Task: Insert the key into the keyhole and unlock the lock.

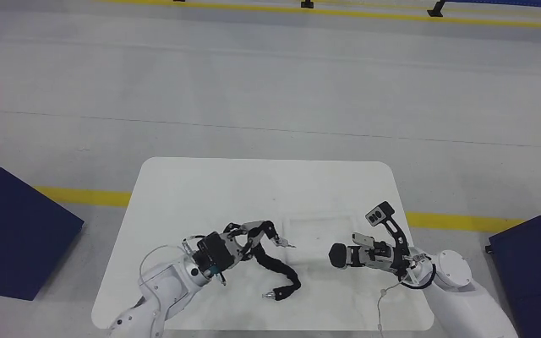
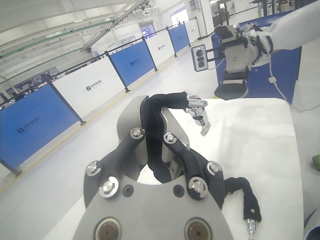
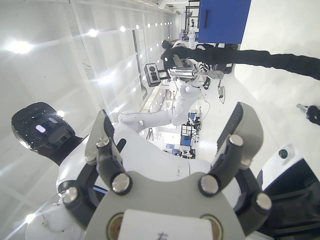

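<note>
A black fabric-sleeved cable lock (image 1: 283,272) lies partly on the white table (image 1: 254,182). My left gripper (image 2: 153,107) is shut on the cable near its chrome lock head (image 2: 197,111), holding that end above the table. A small key (image 2: 205,129) sticks out of the lock head, pointing toward the right arm. The cable's free end with its metal pin (image 2: 250,226) rests on the table. My right gripper (image 3: 172,116) stands open with nothing between its fingers, facing the lock head (image 3: 182,72) a short way off. From above, the right gripper (image 1: 339,254) is right of the key (image 1: 287,244).
Dark blue panels stand on the floor beside the table, one at the left (image 1: 25,228) and one at the right (image 1: 520,245). A small green object (image 2: 316,161) sits off the table, beyond its near edge. Bare tabletop stretches behind both grippers.
</note>
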